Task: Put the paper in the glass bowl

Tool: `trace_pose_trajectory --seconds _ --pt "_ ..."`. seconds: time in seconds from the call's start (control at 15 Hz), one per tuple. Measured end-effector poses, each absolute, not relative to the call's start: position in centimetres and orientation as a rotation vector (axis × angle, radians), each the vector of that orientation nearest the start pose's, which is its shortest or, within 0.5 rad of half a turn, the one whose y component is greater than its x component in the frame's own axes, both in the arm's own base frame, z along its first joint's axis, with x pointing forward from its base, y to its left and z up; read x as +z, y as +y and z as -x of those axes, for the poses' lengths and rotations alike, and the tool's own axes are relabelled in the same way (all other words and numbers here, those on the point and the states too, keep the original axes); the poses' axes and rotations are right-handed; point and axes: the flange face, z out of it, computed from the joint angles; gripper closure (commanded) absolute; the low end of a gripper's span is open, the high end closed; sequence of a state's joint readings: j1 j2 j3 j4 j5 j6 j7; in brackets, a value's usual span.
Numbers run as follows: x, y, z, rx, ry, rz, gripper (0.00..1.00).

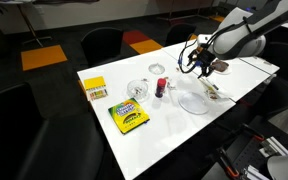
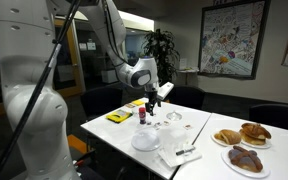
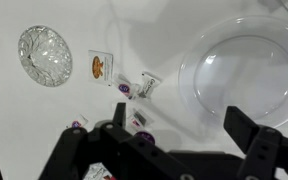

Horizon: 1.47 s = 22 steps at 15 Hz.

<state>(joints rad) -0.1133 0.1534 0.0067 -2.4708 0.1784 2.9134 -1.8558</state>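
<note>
The glass bowl (image 3: 45, 55), clear with a cut pattern, sits at the upper left of the wrist view. It also shows in an exterior view (image 1: 137, 90), near the middle of the white table (image 1: 154, 135). Several small paper packets (image 3: 101, 67) (image 3: 147, 85) lie flat between the bowl and a round clear plate (image 3: 239, 70). My gripper (image 3: 179, 112) is open and empty. It hovers above the table beside the plate, over the papers, and shows in both exterior views (image 1: 206, 68) (image 2: 156, 97).
A yellow crayon box (image 1: 129, 117) and a small yellow box (image 1: 94, 90) lie at one end of the table. A small red-capped bottle (image 1: 158, 88) stands near the bowl, with a clear ring lid (image 1: 159, 67) behind it. More paper (image 2: 184, 152) lies by the plate (image 2: 147, 140). A plate of pastries (image 2: 239, 145) is nearby.
</note>
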Motion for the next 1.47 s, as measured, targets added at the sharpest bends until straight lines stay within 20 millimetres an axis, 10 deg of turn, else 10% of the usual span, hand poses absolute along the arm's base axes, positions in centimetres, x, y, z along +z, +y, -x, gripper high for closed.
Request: trace_pose_trajectory --seconds 0.47,1.13,1.47 --pt "24.6 -10.3 -51.3 0.264 2.183 -1.93 0.0" --pt "25.5 -7.7 -54.0 0.61 2.269 -1.896 0.0" --pt "22.1 -12.5 -54.7 0.793 2.378 -1.951 0.0"
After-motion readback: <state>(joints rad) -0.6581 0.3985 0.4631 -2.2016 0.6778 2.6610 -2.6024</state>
